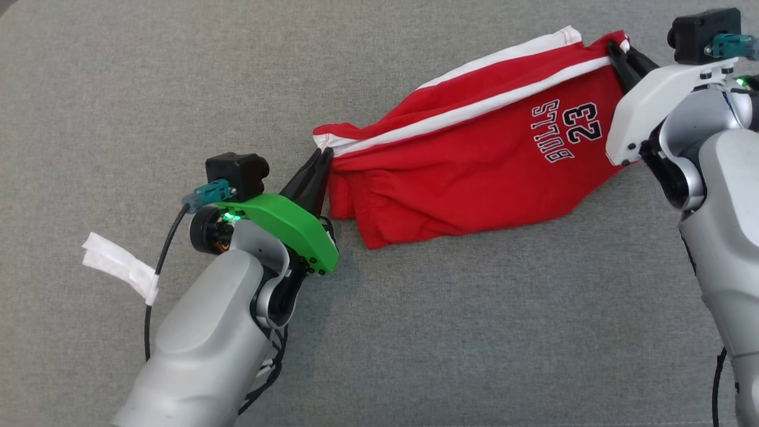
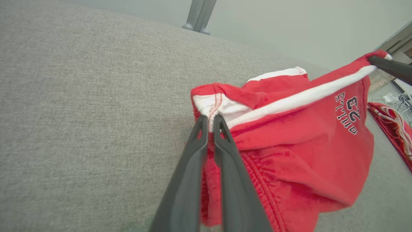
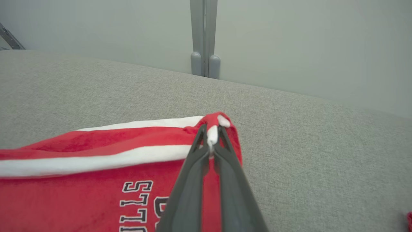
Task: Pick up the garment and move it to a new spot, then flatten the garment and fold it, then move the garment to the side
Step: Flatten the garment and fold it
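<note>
The garment (image 1: 474, 166) is a pair of red shorts with white side stripes and "BULLS 23" printed on it. It hangs stretched between my two grippers above the grey surface, its lower part sagging onto the cloth. My left gripper (image 1: 323, 155) is shut on the white-trimmed corner at the garment's left end, seen close up in the left wrist view (image 2: 210, 118). My right gripper (image 1: 616, 50) is shut on the opposite corner at the upper right, and in the right wrist view (image 3: 210, 129) its fingers pinch the red and white hem.
The grey fabric-covered table (image 1: 178, 89) spreads under everything. A white paper tag (image 1: 118, 265) hangs from my left arm's cable. Another red cloth (image 2: 394, 129) lies at the right in the left wrist view. A grey post (image 3: 205, 38) stands beyond the table's far edge.
</note>
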Controlling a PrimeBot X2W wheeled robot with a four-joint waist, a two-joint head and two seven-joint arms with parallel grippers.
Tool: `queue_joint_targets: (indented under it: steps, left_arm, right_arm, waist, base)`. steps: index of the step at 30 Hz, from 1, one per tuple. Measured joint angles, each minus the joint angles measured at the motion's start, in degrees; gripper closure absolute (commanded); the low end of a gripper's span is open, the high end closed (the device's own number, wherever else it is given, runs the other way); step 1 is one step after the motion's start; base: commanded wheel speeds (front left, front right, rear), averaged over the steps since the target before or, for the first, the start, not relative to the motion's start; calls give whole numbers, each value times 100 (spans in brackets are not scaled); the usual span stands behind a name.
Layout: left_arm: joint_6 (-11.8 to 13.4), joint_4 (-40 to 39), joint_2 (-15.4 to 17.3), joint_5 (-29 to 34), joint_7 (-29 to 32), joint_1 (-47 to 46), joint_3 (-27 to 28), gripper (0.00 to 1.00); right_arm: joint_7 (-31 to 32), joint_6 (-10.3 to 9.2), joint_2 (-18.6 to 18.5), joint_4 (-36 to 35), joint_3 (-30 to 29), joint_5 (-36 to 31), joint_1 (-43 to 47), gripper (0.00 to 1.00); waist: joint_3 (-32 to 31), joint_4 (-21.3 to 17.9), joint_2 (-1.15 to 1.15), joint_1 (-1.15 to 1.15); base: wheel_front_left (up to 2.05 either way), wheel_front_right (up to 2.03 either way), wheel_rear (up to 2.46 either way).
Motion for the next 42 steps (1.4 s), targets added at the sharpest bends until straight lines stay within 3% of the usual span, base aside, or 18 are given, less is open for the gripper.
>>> queue_joint_targets:
  steps: [7, 8, 9, 10, 21, 28, 33, 42]
  left_arm:
    - [-88, 292, -238, -49, -11, -294, -46, 100]
    - [-114, 322, -260, -82, -10, -304, -51, 95]
    - [-155, 342, -293, -113, -21, -311, -62, 57]
    - [-192, 359, -318, -132, -23, -327, -83, 0]
    - [-227, 567, -370, -222, -353, -342, -21, 0]
    - [-277, 293, -126, -127, -873, 53, 215, 0]
    - [-343, -616, 75, 704, -947, 580, 922, 0]
    - [-509, -1855, -181, 2029, -948, 1791, 2312, 0]
  right_arm:
    - [-386, 0, 82, 901, 37, -34, -588, 100]
    - [-431, 0, 97, 990, 38, -34, -633, 63]
    - [-487, 0, 119, 1084, 49, -34, -676, 0]
    - [-569, 0, 140, 1171, 57, -33, -716, 0]
    - [-1397, 0, 208, 1857, 12, -43, -992, 0]
    - [-1139, 0, 104, 2081, 116, 378, -879, 0]
    - [-845, 0, -26, 2135, 93, 800, -622, 0]
    - [-615, -1, -256, 2259, -181, 1249, -415, 0]
  waist:
    - [273, 254, 0, 0]
    - [295, 283, 0, 0]
    - [318, 318, 0, 0]
    - [337, 350, 0, 0]
    - [138, 444, 0, 0]
    - [-204, 424, 0, 0]
    - [-465, 425, 0, 0]
    - [-472, 540, 0, 0]
  base:
    - [0, 0, 0]
    - [0, 0, 0]
    - [0, 0, 0]
    - [0, 0, 0]
    - [0, 0, 0]
    - [0, 0, 0]
    - [0, 0, 0]
    - [0, 0, 0]
